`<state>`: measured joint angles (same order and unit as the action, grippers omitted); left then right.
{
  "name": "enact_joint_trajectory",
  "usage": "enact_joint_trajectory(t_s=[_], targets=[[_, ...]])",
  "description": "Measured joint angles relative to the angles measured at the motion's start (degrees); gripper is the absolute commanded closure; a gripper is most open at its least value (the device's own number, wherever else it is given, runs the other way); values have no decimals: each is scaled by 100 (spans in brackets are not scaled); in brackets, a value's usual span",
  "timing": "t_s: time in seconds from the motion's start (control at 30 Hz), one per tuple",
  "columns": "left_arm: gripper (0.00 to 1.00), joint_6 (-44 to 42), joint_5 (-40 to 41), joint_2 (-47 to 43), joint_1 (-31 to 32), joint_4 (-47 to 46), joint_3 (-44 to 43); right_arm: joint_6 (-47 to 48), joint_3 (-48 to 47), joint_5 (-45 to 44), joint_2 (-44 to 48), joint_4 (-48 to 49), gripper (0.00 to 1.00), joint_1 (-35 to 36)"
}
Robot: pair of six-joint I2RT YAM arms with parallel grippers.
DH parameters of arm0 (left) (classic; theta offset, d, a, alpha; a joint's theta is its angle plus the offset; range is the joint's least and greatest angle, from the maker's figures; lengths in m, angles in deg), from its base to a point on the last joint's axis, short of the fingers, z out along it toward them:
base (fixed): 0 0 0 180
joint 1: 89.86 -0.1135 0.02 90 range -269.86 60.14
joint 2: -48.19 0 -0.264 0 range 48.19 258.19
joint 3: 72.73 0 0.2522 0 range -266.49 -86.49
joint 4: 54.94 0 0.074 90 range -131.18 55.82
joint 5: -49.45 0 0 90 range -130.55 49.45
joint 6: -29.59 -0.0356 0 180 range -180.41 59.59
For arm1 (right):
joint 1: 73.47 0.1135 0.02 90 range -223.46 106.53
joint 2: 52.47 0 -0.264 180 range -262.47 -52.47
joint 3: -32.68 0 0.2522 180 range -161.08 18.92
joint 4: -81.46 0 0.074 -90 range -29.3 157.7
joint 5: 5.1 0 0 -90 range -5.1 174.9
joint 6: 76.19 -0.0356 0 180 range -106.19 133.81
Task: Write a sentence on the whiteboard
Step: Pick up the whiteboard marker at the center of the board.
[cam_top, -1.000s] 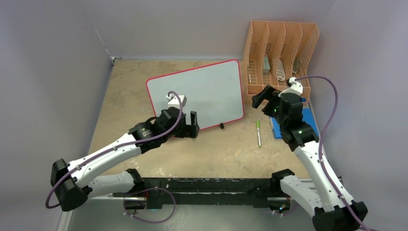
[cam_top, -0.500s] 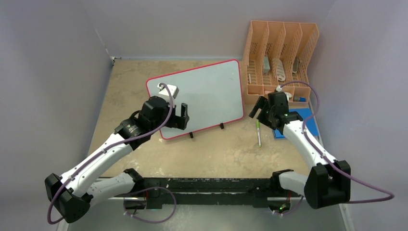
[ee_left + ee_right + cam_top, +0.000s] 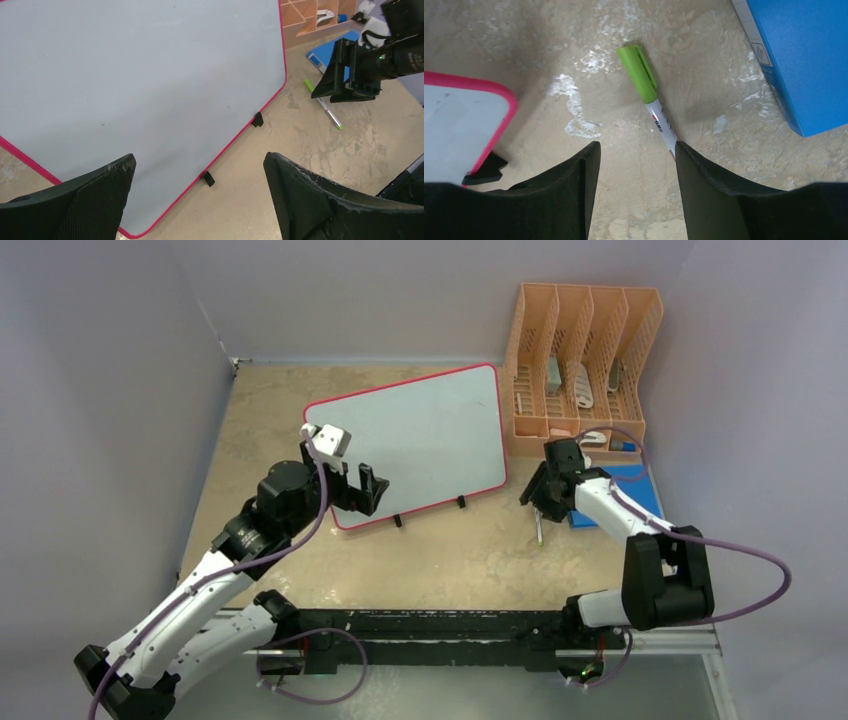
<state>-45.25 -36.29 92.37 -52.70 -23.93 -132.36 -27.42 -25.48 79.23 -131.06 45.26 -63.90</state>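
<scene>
The right jaws stand partly apart, low over the tabletop (image 3: pixel 470 550). They hover over the barrel of a green-capped marker (image 3: pixel 651 102), which runs beneath one finger. They are not clamped on it. The left jaws are spread wide and hold nothing, hanging above the near left corner of the whiteboard (image 3: pixel 150 75).

The whiteboard stands propped up mid-table, turned at an angle on its small black clip feet (image 3: pixel 257 119). Its face is blank, with no sentence on it yet. The step in hand looks like picking up the marker, so the task is barely begun. The next move probably calls for pinching the barrel squarely, lifting it straight up, and getting the cap off. The free left jaws could take the cap.

Room is narrow around the marker. The whiteboard's red-rimmed corner sits just beside one finger, and a flat blue box (image 3: pixel 804 60) lies close on the other side. A sideways slip could nudge either one. An orange desk organiser (image 3: pixel 585 350) stands behind, at the far edge. The open room is the bare tabletop towards the arm bases and the air straight above.
</scene>
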Motion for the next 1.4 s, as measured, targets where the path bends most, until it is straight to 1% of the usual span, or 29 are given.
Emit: enact_joint_trajectory(t_s=[0.17,0.27,0.57,0.67,0.83,1.0,1.13,1.3,1.4], targets=[[1,0,-157,-85,-42,-138,26,-131,85,-177,-155,-39,44,-4],[1,0,-238,-85,-81,-173,26,-175,98,-264,-184,-44,48,-13],[1,-85,-365,-85,-131,-179,31,-162,114,-380,-365,-37,54,-11],[2,-92,-433,-81,-166,-179,31,-162,114,-385,-435,-37,54,72],[2,-101,-566,-63,-210,-177,33,-166,111,-466,-505,4,58,417],[2,-101,-638,-66,-234,-179,35,-229,50,-555,-579,11,68,782],[2,-98,-710,-66,-267,-179,35,-293,50,-557,-581,-2,80,844],[2,-81,-809,-63,-275,-179,35,-337,50,-590,-579,-42,100,863],[2,-57,-905,-52,-299,-181,35,-348,50,-645,-573,-48,100,907]])
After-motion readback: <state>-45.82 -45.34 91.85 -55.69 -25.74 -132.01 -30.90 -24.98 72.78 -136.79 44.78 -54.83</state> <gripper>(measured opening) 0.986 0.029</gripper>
